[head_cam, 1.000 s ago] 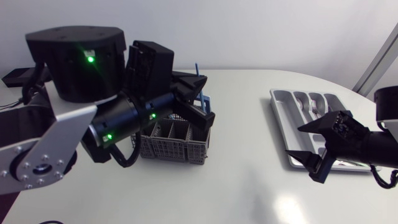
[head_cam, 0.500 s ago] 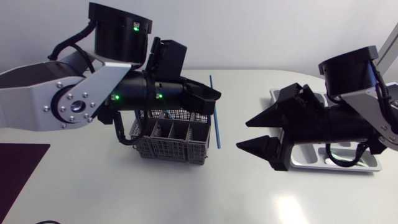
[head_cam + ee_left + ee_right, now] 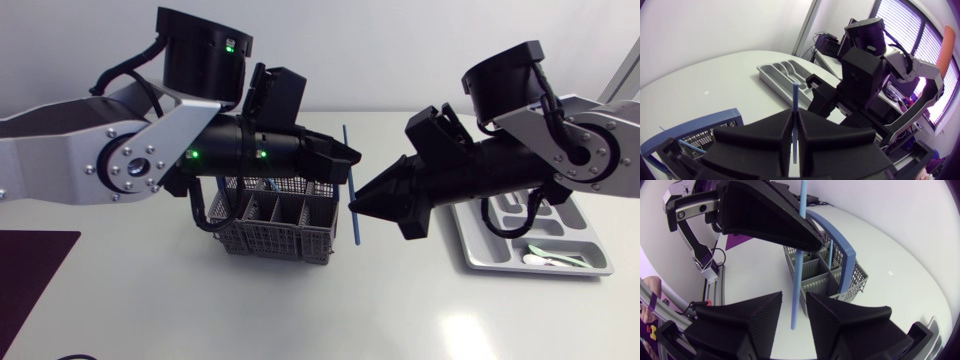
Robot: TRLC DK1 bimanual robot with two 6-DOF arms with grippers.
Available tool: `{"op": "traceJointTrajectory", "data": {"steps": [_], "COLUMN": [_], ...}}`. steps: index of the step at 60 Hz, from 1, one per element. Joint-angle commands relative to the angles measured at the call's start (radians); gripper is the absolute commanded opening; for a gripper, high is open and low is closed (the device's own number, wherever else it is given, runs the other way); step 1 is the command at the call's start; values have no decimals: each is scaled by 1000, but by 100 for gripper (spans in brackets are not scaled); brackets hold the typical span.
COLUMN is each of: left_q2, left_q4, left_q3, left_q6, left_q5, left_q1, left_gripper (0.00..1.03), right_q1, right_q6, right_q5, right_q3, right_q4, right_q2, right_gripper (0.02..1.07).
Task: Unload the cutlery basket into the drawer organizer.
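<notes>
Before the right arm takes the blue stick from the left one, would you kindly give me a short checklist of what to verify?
1. Left gripper shut on the blue stick: ok.
2. Stick lifted out of the cutlery basket: ok.
3. Stick between the right gripper's open fingers: ok.
4. Right gripper touching the stick on both sides: not ok, gaps show.
5. Free slot in the drawer organizer: cannot tell, partly hidden.

1 basket (image 3: pixel 275 235), 1 organizer (image 3: pixel 490 255), 2 blue sticks (image 3: pixel 352 215) (image 3: pixel 830 255), 2 arms (image 3: pixel 130 165) (image 3: pixel 560 140).
</notes>
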Motion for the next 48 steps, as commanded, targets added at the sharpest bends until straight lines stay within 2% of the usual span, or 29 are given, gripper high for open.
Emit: {"op": "traceJointTrajectory", "data": {"steps": [1, 9, 22, 29, 41, 48], "left_q2": [20, 25, 26, 26, 14, -5], "left_q4": [2, 4, 6, 6, -1, -14], "left_q3": [30, 30, 27, 29, 38, 36], "left_q6": [-30, -30, -33, -35, -32, -10], "left_q5": [16, 19, 21, 22, 22, 22], "left_q1": [-3, -3, -2, -3, -3, -2], "left_gripper": [5, 5, 6, 18, 52, 62], "right_q1": [12, 13, 15, 15, 13, 1], "right_q6": [27, 28, 27, 27, 24, 8], "right_q5": [-15, -39, -42, -42, -41, -36], "right_q3": [25, 33, 22, 15, -2, -30], "right_q4": [-10, -22, -19, -18, -21, -21], "right_q2": [21, 42, 39, 39, 33, 16], "right_gripper": [21, 13, 12, 12, 12, 12]}}
